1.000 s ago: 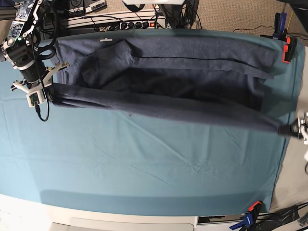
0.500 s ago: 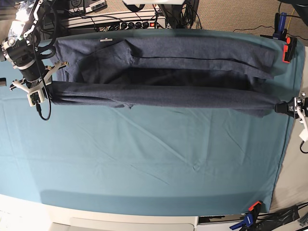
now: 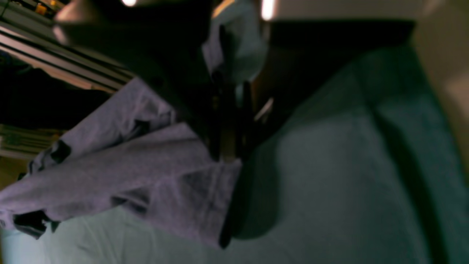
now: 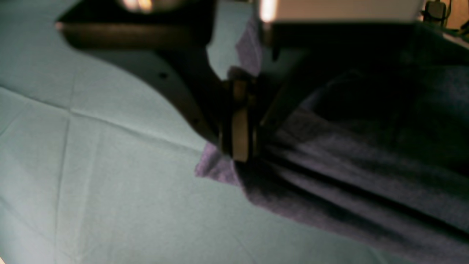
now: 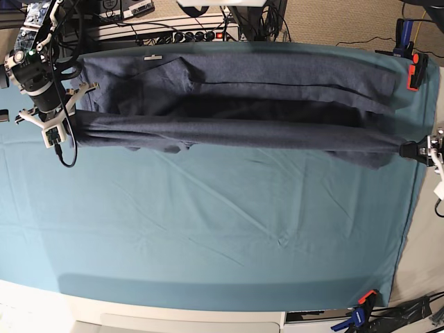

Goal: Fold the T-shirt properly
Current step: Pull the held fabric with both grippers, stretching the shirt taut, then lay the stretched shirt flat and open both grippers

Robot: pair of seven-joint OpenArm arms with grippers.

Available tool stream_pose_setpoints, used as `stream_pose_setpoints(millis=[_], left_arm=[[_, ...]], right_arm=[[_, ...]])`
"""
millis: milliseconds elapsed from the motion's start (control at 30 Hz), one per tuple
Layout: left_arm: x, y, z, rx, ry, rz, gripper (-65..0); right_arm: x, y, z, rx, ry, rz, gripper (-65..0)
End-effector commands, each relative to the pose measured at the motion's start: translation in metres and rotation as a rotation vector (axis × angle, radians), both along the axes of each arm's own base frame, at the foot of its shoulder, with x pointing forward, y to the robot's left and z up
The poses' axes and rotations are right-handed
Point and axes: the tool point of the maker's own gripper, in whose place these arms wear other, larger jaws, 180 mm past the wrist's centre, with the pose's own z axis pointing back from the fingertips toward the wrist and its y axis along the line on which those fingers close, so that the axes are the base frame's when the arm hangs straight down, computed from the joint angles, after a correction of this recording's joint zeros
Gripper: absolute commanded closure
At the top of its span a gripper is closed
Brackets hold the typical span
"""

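T-shirt: the T-shirt (image 5: 277,83) lies across the far part of the teal table cloth (image 5: 208,229), spread from side to side, with the small white neck tag (image 5: 152,58) near the far edge.
Lifted edge: the near edge is pulled tight into a straight band between the two arms, above the rest of the shirt, and it throws a dark shadow on the layer below.
Right gripper: the right gripper (image 4: 238,146) is clenched on one corner of this edge; the cloth bunches in pleats at its tips.
Left gripper: the left gripper (image 3: 227,146) is also clamped on the other corner, and a flap of cloth hangs below it.
Done: I judge the first fold is only started, because the edge is picked up and stretched.
Left to do: the edge must be laid over the far half, then released, and more folds are needed before the shirt is compact.
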Motion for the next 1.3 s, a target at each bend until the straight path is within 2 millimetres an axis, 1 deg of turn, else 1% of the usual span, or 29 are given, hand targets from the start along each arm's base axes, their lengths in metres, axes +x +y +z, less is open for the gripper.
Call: stream_pose_setpoints(millis=[0,133,200,433,567,733,1067,1267], left_arm=[[0.008,0.02,0.021,0.046,-0.045,0.014,0.0],[0.007,0.025,0.025,0.061,-0.046,0.012,0.0],[0.004,0.026,0.023,0.064,-0.038,0.012,0.0],[-0.019,0.025,0.003,0.062,0.028,0.009,0.0],[-0.029,0.025,-0.005,0.062,0.055,0.009,0.0],[-0.037,0.025,-0.011,0.062,0.079,0.009,0.0],[-0.047,0.026,-0.017,0.063,0.104,0.008,0.0],[-0.057,0.022,-0.027,0.055,0.133,0.005,0.0]], right_arm=[[0.001,-0.012,0.009,-0.049,-0.014,-0.03,0.0],[-0.001,-0.012,0.008,-0.049,-0.01,-0.03,0.0],[-0.001,-0.012,0.007,-0.049,-0.009,-0.031,0.0],[-0.002,-0.016,0.007,-0.053,-0.012,-0.06,0.0],[-0.005,-0.01,-0.001,-0.019,-0.008,-0.078,0.0],[-0.01,-0.005,-0.009,0.007,0.006,-0.094,0.0],[-0.022,-0.012,-0.016,-0.016,0.042,-0.132,0.0],[-0.026,-0.012,-0.019,-0.002,0.046,-0.158,0.0]])
